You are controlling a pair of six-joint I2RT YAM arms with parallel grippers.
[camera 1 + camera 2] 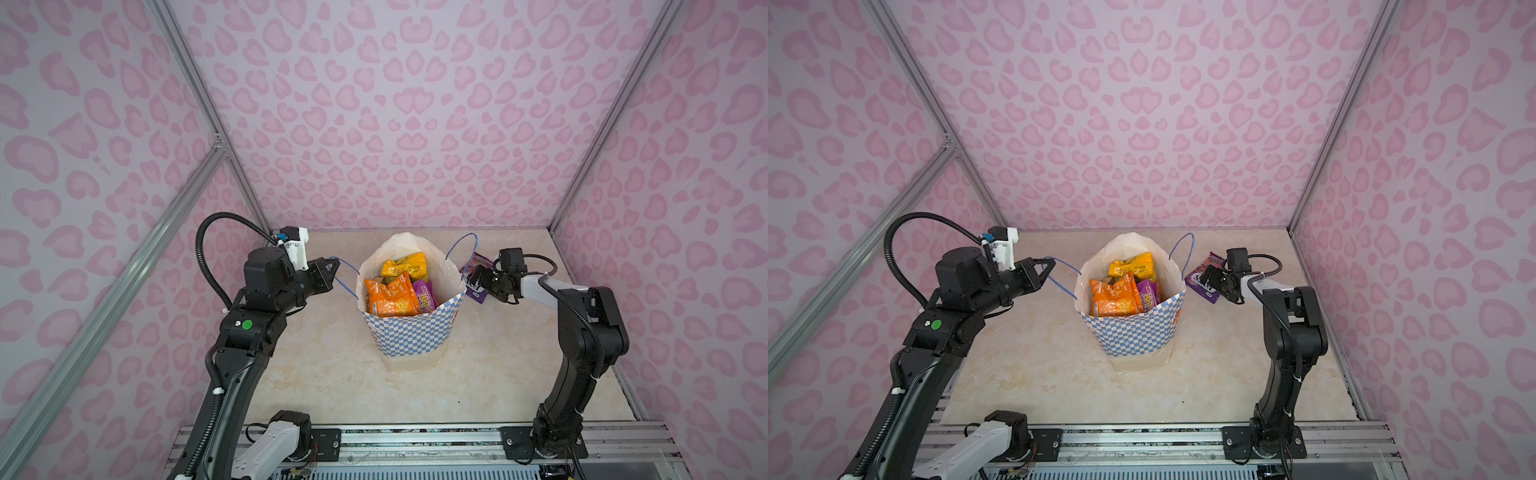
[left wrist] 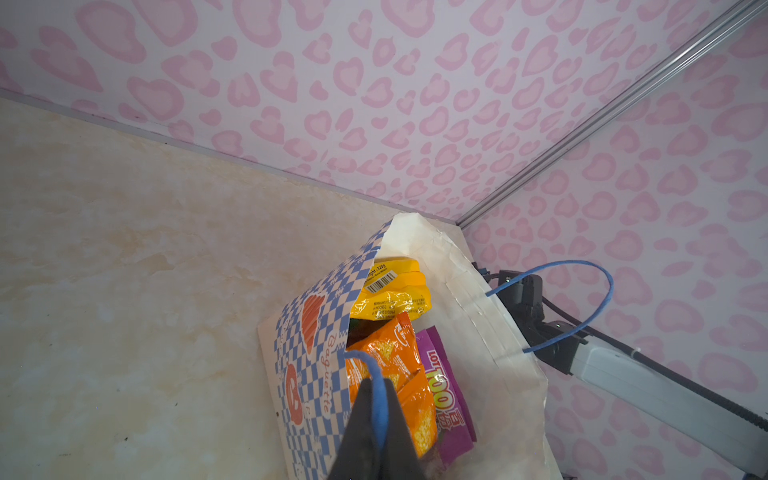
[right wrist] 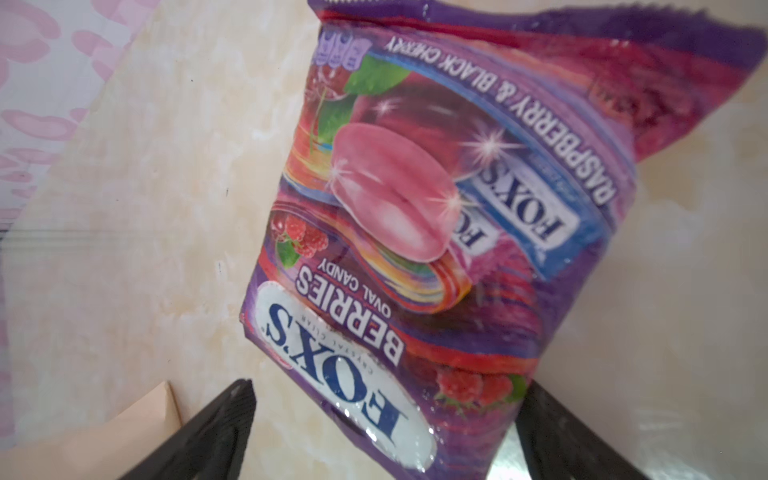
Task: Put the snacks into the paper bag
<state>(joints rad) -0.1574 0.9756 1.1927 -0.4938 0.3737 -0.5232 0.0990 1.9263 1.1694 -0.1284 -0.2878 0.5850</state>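
Observation:
The checkered paper bag [image 1: 411, 332] [image 1: 1129, 332] [image 2: 307, 324] stands upright mid-table, mouth open. Inside it show a yellow packet [image 1: 405, 266] [image 2: 395, 299], an orange packet [image 1: 390, 297] [image 2: 399, 361] and a purple one [image 1: 426, 293] [image 2: 444, 395]. My left gripper [image 1: 334, 266] [image 1: 1050, 266] [image 2: 380, 399] is shut on the bag's left blue cord handle [image 1: 347, 278] [image 2: 376, 374], drawing it taut to the left. A purple berry-candy packet [image 3: 415, 208] [image 1: 1194, 279] lies on the table right of the bag. My right gripper [image 1: 473, 278] [image 3: 390, 388] is open, its fingers straddling the packet's near end.
The bag's right handle [image 1: 465, 249] [image 2: 598, 299] arches up close to my right gripper. Pink patterned walls with aluminium posts [image 1: 582, 174] close in the back and sides. A metal rail [image 1: 415, 440] runs along the front edge. The bag's cream base corner [image 3: 124, 428] sits beside my right fingers.

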